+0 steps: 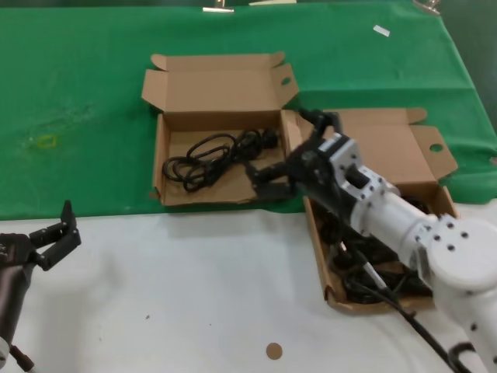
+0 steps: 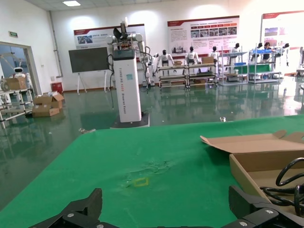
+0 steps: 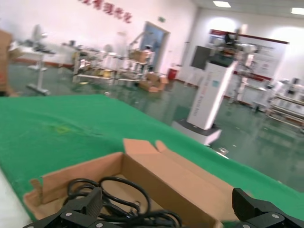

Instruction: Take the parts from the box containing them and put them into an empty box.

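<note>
Black cords [image 1: 217,155] lie loosely coiled in the left box [image 1: 167,198] in the head view, more fill the right box [image 1: 330,291], and the right end effector [image 1: 272,180] hangs spread and empty over the left box's near corner. Left wrist view: the left end effector [image 2: 166,216] is spread too, held above the near surface [image 1: 194,295]. Right wrist view: cords look floppy and light, so I'd grab across the bunched loops.

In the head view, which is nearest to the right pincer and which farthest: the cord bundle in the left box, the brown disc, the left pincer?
1. Cord bundle, just left of the right pincer.
2. Brown disc, on the white surface near the robot.
3. Left pincer, far left.
</note>
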### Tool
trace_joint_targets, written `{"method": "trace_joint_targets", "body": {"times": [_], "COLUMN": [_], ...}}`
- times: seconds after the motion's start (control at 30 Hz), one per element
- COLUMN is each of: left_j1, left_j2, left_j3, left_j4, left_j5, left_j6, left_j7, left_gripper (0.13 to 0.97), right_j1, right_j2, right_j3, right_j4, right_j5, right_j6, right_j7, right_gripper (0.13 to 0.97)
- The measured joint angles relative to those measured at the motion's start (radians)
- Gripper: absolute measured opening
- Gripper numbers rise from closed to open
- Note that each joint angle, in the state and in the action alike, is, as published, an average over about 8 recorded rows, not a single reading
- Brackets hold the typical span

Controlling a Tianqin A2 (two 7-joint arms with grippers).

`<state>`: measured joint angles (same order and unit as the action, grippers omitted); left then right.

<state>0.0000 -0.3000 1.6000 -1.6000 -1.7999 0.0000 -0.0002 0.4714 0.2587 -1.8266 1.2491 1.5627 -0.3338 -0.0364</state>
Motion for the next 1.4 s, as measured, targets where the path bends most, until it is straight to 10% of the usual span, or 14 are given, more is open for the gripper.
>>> {"method": "trace_joint_targets", "body": {"times": [0.8,1.4], "left_j1": [0.000,0.000], "left_j2": [0.000,0.000], "left_j3": [0.000,0.000], "left_j4": [0.000,0.000], "left_j5": [0.000,0.000], "left_j6": [0.000,0.000], "left_j7": [0.000,0.000], "left_gripper": [0.966,0.966], "right_j1": [-0.404,-0.427], "right_j2": [0.035,0.037], "right_j3": [0.194,0.206], "right_j4": [0.300,0.318], "right_j5": [0.203,0.215], "right_j6": [0.286,0.303], "right_j7": [0.031,0.033], "right_gripper": [0.966,0.966]}}
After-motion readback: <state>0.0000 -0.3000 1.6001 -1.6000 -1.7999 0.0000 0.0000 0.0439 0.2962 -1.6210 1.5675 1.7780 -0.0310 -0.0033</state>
